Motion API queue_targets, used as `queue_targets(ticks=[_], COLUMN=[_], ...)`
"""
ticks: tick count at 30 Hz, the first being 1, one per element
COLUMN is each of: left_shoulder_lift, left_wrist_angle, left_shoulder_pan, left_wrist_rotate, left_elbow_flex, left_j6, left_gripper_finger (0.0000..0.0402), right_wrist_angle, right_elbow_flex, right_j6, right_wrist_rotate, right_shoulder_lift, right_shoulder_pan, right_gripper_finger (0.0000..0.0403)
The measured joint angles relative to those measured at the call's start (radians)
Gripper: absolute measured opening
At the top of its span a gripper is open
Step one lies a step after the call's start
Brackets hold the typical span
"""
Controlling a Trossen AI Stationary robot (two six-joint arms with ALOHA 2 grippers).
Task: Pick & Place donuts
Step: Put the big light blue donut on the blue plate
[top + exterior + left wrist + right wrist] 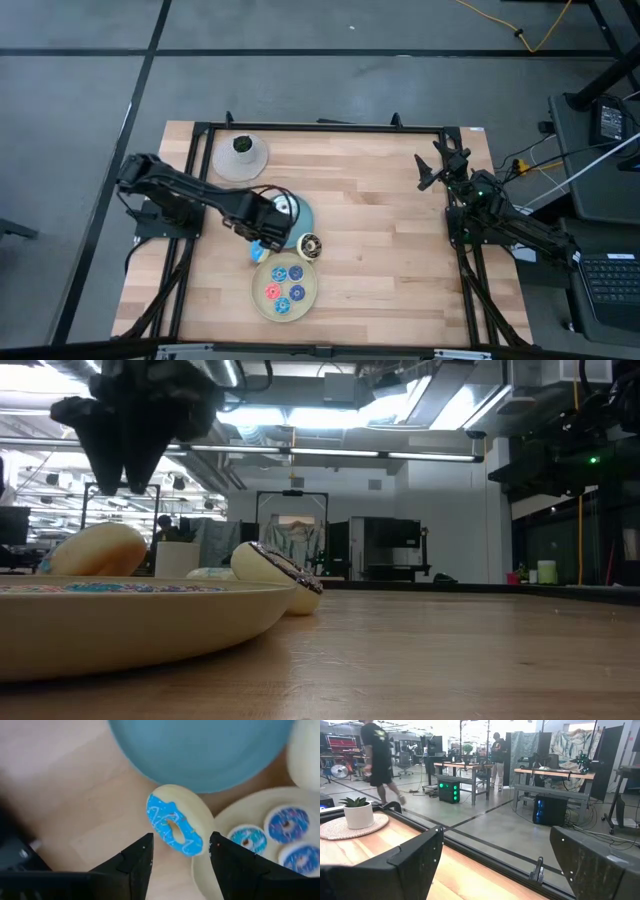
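Beige plate (262,300): five donuts (281,289); left gripper (181,854) open above blue-iced donut (174,826).

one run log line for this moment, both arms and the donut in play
left gripper: open above blue-iced donut leaning on beige plate rim | right gripper: open, idle at table's right edge

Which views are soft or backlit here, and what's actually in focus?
Low view: ceiling lights glare behind; left gripper a dark silhouette, beige plate rim blurred up close. Left wrist view: blue-iced donut fairly sharp, blue plate soft, own fingers dark. High view: even light. Right wrist view: potted plant clear, walking person smeared.
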Motion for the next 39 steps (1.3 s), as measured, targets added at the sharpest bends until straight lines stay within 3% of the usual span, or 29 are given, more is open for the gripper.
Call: queue_targets(ticks=[10,15,39], left_shoulder_lift=[0.086,0.115,0.170], left_wrist_angle=[0.065,0.125,0.109], left_shoulder_pan=[-0.043,-0.048,-0.048], left_wrist_rotate=[0.009,0.011,0.002], left_elbow_flex=[0.000,0.000,-0.008], left_j6=[-0.198,-0.212,-0.211], left_gripper_finger=[0.0172,0.0167,0.0110], right_wrist_angle=[0.000,0.000,0.000], right_elbow_flex=[0.000,0.000,0.000], right_j6=[0.000,0.000,0.000], right_wrist_rotate=[0.000,0.000,0.000], right_shoulder_lift=[0.000,0.000,0.000], right_shoulder_pan=[0.000,0.000,0.000], right_gripper_finger=[0.0365,0.0365,0.0365])
